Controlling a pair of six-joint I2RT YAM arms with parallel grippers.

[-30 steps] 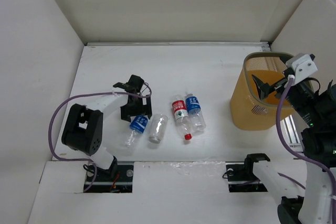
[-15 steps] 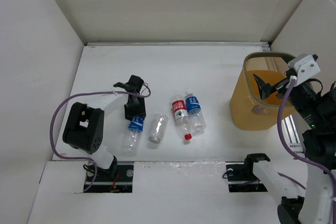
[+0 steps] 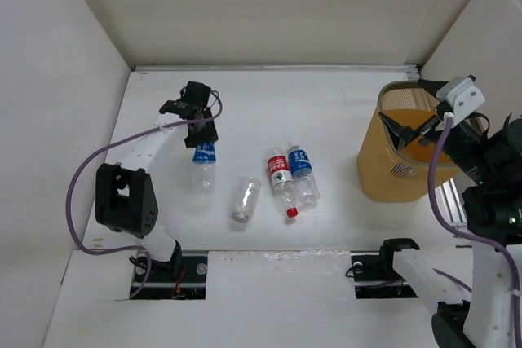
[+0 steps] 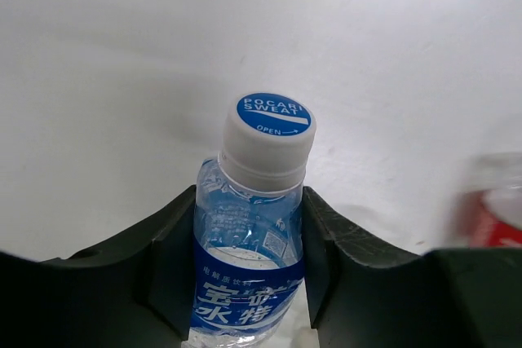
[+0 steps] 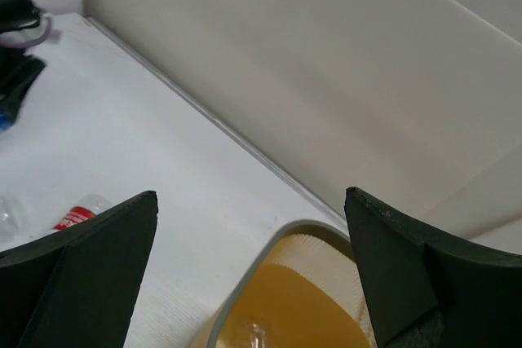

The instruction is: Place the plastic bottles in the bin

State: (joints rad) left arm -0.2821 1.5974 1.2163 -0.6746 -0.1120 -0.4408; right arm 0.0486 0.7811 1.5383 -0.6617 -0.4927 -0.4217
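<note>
My left gripper (image 3: 201, 138) (image 4: 249, 238) is shut on a blue-labelled plastic bottle (image 3: 204, 162) (image 4: 257, 201) with a white cap, its fingers (image 4: 167, 254) pressing both sides of the label. On the table lie an unlabelled bottle (image 3: 244, 199), a red-labelled bottle (image 3: 281, 180) (image 5: 76, 217) and another blue-labelled bottle (image 3: 302, 171) side by side. The orange mesh bin (image 3: 401, 170) (image 5: 245, 292) stands at the right. My right gripper (image 3: 405, 131) (image 5: 251, 195) hangs open over its rim, holding nothing. Part of a clear bottle (image 5: 258, 336) shows inside the bin.
White walls enclose the table on the left, far and right sides. The bin stands close to the right wall. The left arm's purple cable (image 3: 81, 181) loops out over the table's left part.
My left gripper shut on the blue-labelled bottle and carried it away from the unlabelled one, toward the far left. The right gripper shifted slightly over the bin and stays open.
</note>
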